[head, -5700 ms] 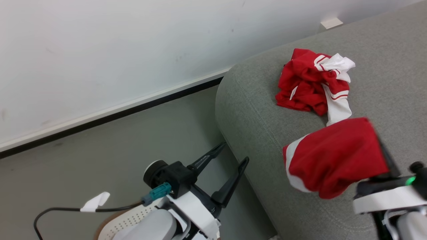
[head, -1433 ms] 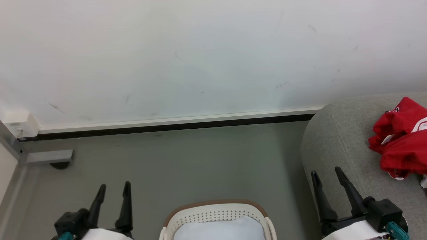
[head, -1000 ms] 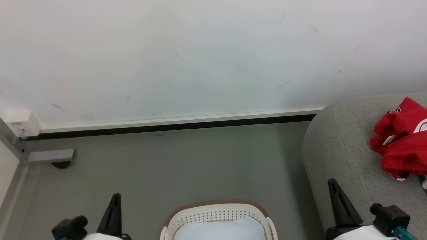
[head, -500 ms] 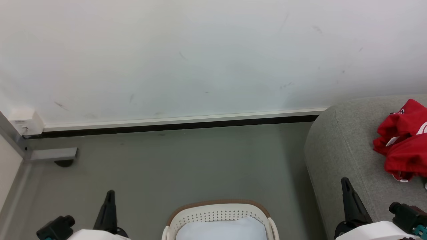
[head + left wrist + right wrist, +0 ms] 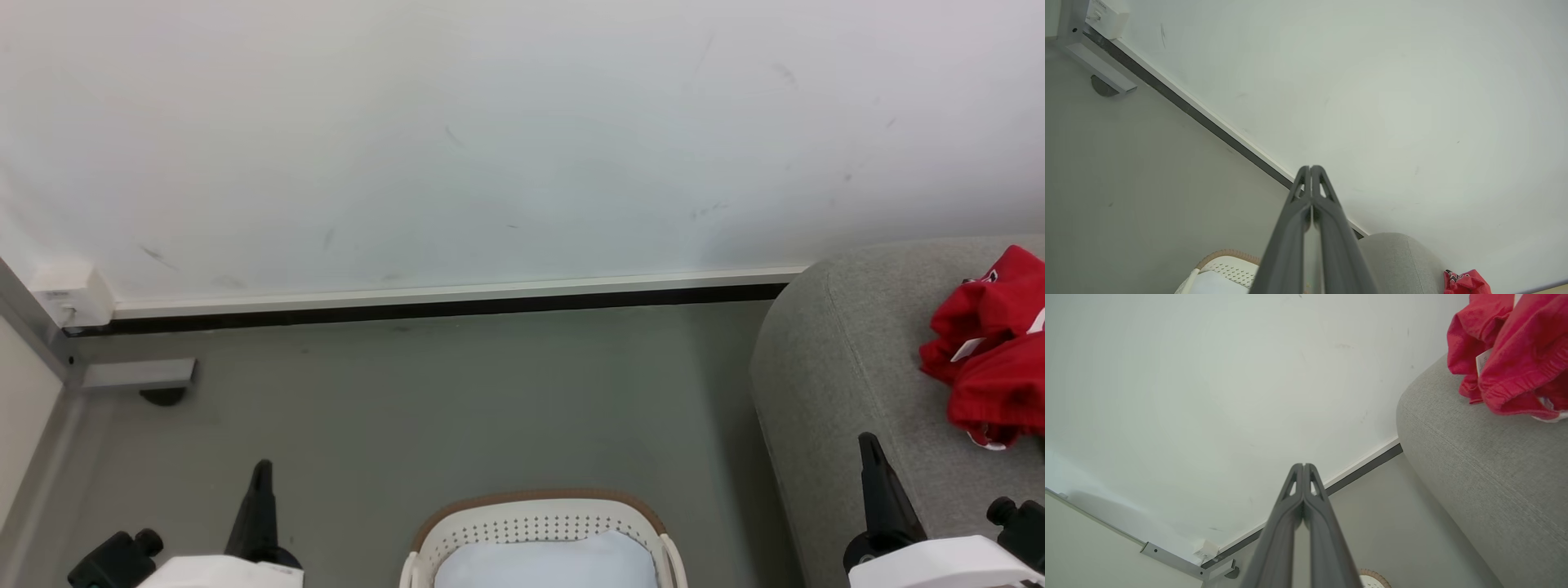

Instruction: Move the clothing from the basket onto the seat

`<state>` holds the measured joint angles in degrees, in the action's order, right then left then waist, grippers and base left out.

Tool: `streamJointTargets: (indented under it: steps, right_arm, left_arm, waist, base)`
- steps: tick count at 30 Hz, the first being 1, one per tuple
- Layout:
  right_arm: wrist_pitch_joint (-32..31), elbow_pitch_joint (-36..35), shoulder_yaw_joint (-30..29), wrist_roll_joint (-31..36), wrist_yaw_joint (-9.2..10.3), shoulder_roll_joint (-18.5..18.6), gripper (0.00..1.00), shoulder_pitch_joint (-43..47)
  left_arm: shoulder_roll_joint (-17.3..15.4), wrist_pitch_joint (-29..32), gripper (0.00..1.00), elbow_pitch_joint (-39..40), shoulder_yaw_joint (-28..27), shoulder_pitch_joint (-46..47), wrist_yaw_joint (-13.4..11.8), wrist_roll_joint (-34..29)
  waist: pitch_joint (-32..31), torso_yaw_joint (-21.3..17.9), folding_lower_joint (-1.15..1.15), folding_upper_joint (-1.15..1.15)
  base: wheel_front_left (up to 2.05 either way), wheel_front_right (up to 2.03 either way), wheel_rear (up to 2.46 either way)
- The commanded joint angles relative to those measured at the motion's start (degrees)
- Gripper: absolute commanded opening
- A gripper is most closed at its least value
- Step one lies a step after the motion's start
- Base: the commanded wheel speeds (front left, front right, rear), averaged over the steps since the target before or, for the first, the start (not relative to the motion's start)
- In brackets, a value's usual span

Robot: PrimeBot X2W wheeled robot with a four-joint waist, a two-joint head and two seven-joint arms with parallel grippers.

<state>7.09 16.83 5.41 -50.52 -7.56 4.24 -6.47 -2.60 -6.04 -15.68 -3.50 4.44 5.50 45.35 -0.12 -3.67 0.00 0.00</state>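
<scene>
The red clothing (image 5: 992, 343) lies crumpled on the grey seat (image 5: 824, 384) at the right edge, a small white tag showing on it; it also appears as clothing (image 5: 1506, 355) on the seat (image 5: 1486, 469). The white basket (image 5: 531, 523) with its tan rim sits on the floor at bottom centre, a pale pad (image 5: 545, 563) inside it. My left gripper (image 5: 261, 474) is shut at the lower left, left of the basket, holding nothing. My right gripper (image 5: 872, 447) is shut at the lower right, over the seat's front edge, empty. Both wrist views show fingertips pressed together, left gripper (image 5: 1311, 168) and right gripper (image 5: 1303, 465).
A white wall with a black baseboard (image 5: 441, 306) runs behind the grey floor. A metal frame corner with a bracket (image 5: 135, 374) and a small white box (image 5: 72, 294) sits at the far left. Open floor lies between the basket and the wall.
Both grippers went from open to shut and the right one sank lower towards the bottom edge. The red garment my right gripper held several seconds ago now lies on the seat. The camera shifted slightly.
</scene>
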Motion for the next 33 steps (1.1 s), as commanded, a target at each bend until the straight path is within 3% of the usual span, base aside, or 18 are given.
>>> streamJointTargets:
  steps: [1, 33]
  right_arm:
    - [-0.23, -0.86, -0.39, -1.80, 0.04, 0.70, 0.00, -1.14]
    - [-3.65, -1.76, -2.28, -23.42, 0.08, 2.60, 0.00, -1.07]
  left_arm:
    - [-0.39, 0.48, 0.00, 1.18, -0.34, 1.19, -0.12, 2.15]
    - [-0.43, 6.05, 0.00, 3.99, -1.66, 1.48, -1.45, 22.88]
  waist:
    - [0.00, 0.04, 0.00, 0.00]
    - [-0.01, 1.36, 0.00, 0.00]
  base:
    - [0.00, 0.00, 0.00]
    - [0.00, 0.00, 0.00]
